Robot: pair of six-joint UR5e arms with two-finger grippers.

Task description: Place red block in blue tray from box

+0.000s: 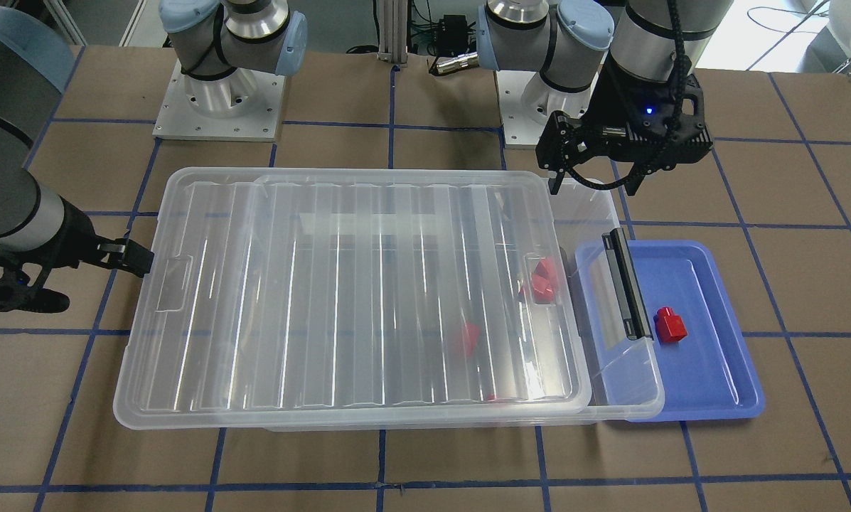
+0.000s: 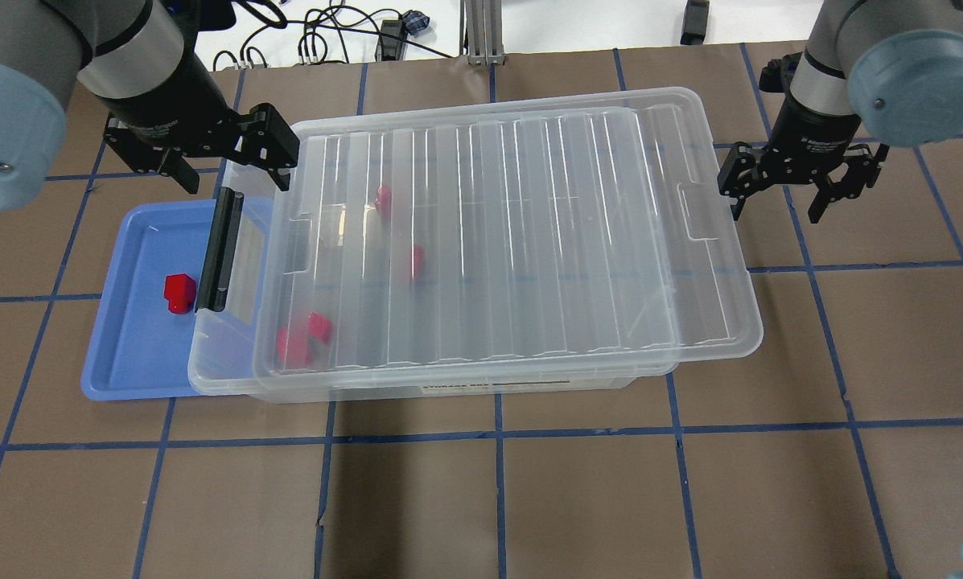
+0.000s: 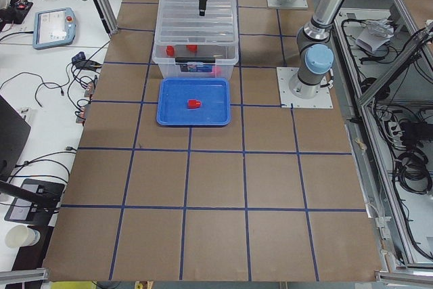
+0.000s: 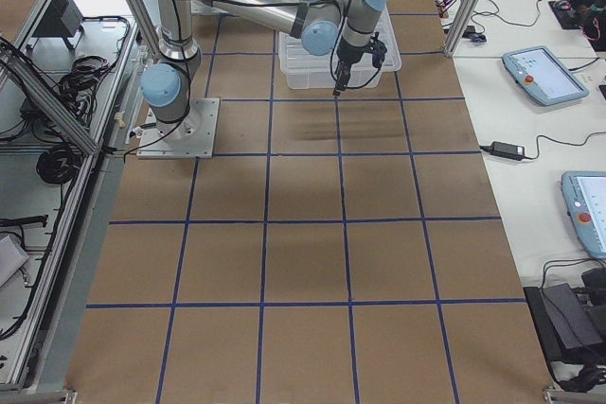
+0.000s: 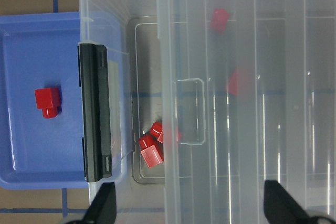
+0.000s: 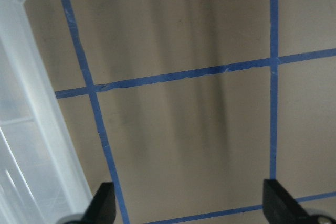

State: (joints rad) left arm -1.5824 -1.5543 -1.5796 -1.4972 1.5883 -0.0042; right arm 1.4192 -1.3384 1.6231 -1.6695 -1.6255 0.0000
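Note:
One red block (image 1: 670,326) lies in the blue tray (image 1: 724,370), also seen from overhead (image 2: 179,292) and in the left wrist view (image 5: 47,100). Several more red blocks (image 2: 302,342) lie inside the clear box (image 2: 513,241). The box's ribbed lid is slid toward my right side, which leaves an open gap by the black latch bar (image 2: 220,249). My left gripper (image 2: 199,157) is open and empty, hovering above that open end of the box. My right gripper (image 2: 787,181) is open and empty, just off the box's other end above the table.
The blue tray (image 2: 127,354) sits partly under the box's latch end. The table is brown with blue tape grid lines (image 2: 497,434). The arm bases (image 1: 219,99) stand behind the box.

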